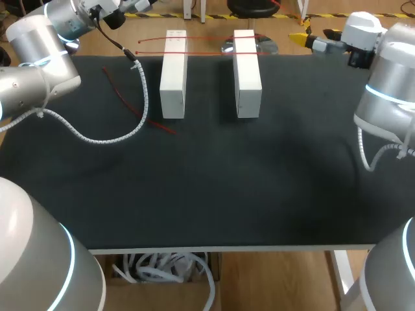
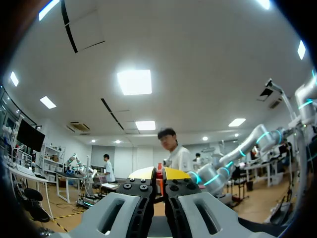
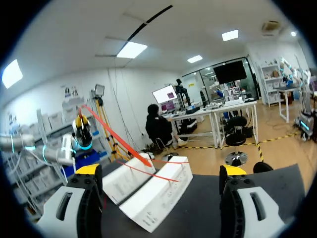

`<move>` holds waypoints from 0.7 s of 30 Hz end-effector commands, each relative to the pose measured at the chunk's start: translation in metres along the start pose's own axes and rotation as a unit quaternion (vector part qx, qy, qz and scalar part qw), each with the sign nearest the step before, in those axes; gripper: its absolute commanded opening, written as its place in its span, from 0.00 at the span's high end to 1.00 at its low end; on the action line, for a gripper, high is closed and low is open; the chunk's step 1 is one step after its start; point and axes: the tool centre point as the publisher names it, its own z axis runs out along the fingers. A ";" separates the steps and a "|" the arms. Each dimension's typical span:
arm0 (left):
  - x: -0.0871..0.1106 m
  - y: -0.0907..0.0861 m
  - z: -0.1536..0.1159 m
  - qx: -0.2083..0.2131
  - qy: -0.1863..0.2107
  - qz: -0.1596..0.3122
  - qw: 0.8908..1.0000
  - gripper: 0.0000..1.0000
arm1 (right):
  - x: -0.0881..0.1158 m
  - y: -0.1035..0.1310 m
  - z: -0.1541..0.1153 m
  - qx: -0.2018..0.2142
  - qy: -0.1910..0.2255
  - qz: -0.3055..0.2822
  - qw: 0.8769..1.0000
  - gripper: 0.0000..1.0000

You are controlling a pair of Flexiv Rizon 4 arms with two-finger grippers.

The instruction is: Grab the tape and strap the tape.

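Left tool point(image 2: 159, 174) aloft, pinching red tape point(image 3: 119, 141); right tool point(image 3: 161, 170) spread wide

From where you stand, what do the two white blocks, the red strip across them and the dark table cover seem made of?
The white blocks look like cardboard: flat dull faces, sharp edges. The red strip seems to be thin plastic tape: it spans them as narrow lines. The table cover looks like dark cloth or felt, without shine.
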 end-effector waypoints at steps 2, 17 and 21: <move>0.000 0.000 0.000 0.000 0.000 0.000 1.000 1.00 | 0.014 0.015 -0.018 -0.349 0.023 0.253 0.902 0.00; 0.000 0.000 0.000 0.000 0.000 0.000 1.000 1.00 | 0.018 0.020 -0.016 -0.253 0.013 0.164 0.953 0.00; 0.000 0.000 0.000 0.000 0.000 0.000 1.000 1.00 | 0.018 0.020 -0.016 -0.253 0.013 0.164 0.953 0.00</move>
